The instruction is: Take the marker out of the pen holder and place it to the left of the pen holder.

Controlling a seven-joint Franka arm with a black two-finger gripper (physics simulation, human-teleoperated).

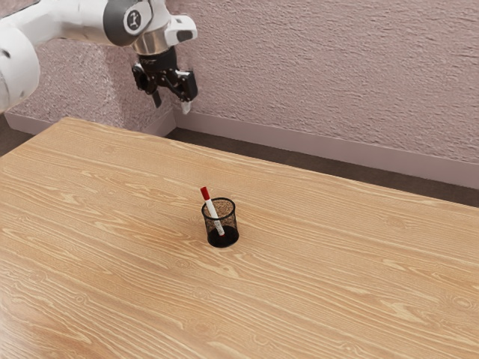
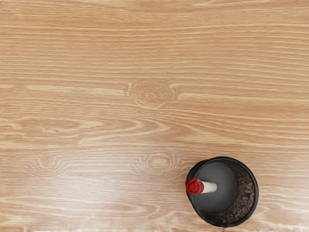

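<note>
My pincer (image 1: 171, 103) is wide open. In the exterior view, the red-capped marker (image 1: 212, 211) leans to eleven o'clock in the pen holder (image 1: 224, 241).

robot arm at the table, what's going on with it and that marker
Nothing is being handled right now. The arm's tool is open and empty, raised well above the table. The marker leans in the pen holder, its red cap sticking up past the rim. It is meant to come out and go left of the holder, which is not yet done.
</note>
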